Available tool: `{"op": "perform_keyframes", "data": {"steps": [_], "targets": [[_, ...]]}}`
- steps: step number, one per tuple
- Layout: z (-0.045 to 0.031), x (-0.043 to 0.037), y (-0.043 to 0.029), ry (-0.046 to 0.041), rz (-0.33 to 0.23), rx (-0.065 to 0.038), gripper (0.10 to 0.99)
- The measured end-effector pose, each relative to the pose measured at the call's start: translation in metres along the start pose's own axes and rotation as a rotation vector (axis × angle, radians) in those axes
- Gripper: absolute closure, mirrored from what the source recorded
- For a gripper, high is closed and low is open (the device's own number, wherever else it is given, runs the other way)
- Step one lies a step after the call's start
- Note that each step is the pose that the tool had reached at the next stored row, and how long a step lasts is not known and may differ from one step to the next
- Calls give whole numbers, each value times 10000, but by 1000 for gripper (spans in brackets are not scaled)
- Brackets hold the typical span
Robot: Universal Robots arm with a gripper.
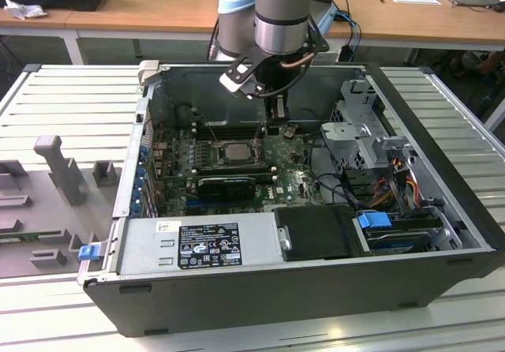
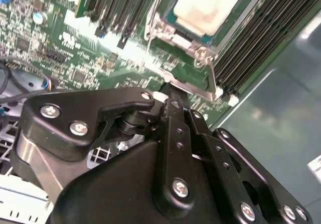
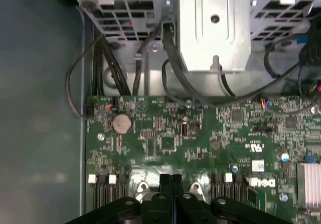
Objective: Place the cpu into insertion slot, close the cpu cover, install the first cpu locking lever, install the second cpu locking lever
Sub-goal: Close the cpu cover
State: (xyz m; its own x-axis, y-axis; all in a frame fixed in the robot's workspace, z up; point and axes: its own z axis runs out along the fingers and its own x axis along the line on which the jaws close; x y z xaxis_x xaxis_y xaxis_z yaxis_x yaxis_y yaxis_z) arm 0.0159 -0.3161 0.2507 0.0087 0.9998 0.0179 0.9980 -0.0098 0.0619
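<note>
Cpu (image 1: pixel 234 151), small flat square chip with a dull silver-grey metal top: you have it lying flat, top up, in the insertion slot (image 1: pixel 215 155), the square dark metal-rimmed socket on the green motherboard (image 3: pixel 190 143). It's square, so there is no long axis to call. Its edges run in line with the long black memory slots (image 2: pixel 251 38) on either side.

The cpu cover (image 2: pixel 176 39), a thin silver-grey metal frame, sits round the chip at the socket edge. You cannot tell if it is latched.

Your claw (image 3: pixel 170 183), black and two-fingered, is narrow. Its fingers (image 3: pixel 164 189) are pressed side by side with nothing seen between them. In the second wrist view the tips are right at the socket's corner against a silver metal tab (image 2: pixel 200 87); you cannot tell if they touch it. In the exterior view the arm comes straight down into the open dark grey computer case (image 1: pixel 237 297), which stands on the grey slatted metal counter (image 1: pixel 442 115).

The long black graphics card (image 1: pixel 227 185) lies just beside the socket, on the side nearer the camera.

For writing, there is a black-and-white sticker label (image 1: pixel 209 245) on the grey metal power supply box (image 1: pixel 256 230), with print too small to make out. There are white printed marks on the board. A round silver coin battery (image 3: pixel 122 123) sits near the board's edge.
</note>
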Motion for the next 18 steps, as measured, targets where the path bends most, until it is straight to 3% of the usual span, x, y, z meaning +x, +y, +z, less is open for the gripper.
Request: {"op": "perform_keyframes", "data": {"steps": [3, 7, 13, 15, 18], "targets": [[-6, -1, -102, 2, 0, -3, 980], [3, -2, -301, 2, 1, -4, 980], [142, -6, -359, 1, 1, -1, 980], [154, -7, -452, 1, -9, 5, 980], [154, -7, -506, 2, -14, 5, 980]]}}
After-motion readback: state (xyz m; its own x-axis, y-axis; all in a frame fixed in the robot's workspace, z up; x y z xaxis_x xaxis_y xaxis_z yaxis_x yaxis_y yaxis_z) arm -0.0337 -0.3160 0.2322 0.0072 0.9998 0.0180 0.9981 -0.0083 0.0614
